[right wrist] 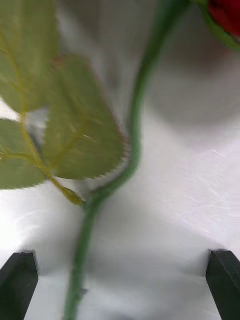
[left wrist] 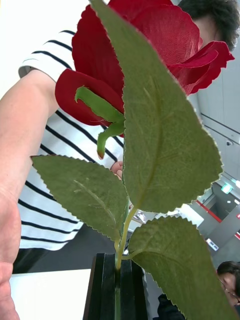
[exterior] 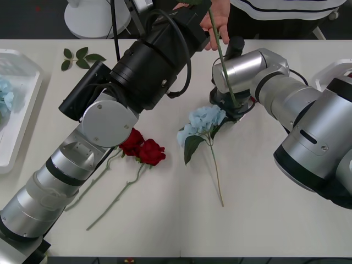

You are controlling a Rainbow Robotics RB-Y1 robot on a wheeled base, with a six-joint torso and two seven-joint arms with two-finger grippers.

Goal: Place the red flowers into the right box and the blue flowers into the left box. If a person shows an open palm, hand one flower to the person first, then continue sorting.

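My left gripper (left wrist: 114, 285) is raised at the far edge of the table (exterior: 264, 209) and shut on the stem of a red flower (left wrist: 140, 50), bloom up. A person's hand (exterior: 217, 19) is at that stem (exterior: 224, 60), beside the left gripper (exterior: 198, 10). My right gripper (right wrist: 120, 280) points down at the table, open, with another rose stem (right wrist: 87, 225) lying between its black fingers. In the front view the right gripper (exterior: 231, 109) is next to a blue flower (exterior: 206, 118). Two red flowers (exterior: 144, 147) lie under my left arm. The left box (exterior: 22, 118) holds a blue flower (exterior: 4, 94). The right box (exterior: 333, 69) shows behind my right arm.
A loose green leaf sprig (exterior: 80, 56) lies at the far left of the table. The person in a striped shirt (left wrist: 60, 150) stands just beyond the far edge. My two arms cross much of the table's middle.
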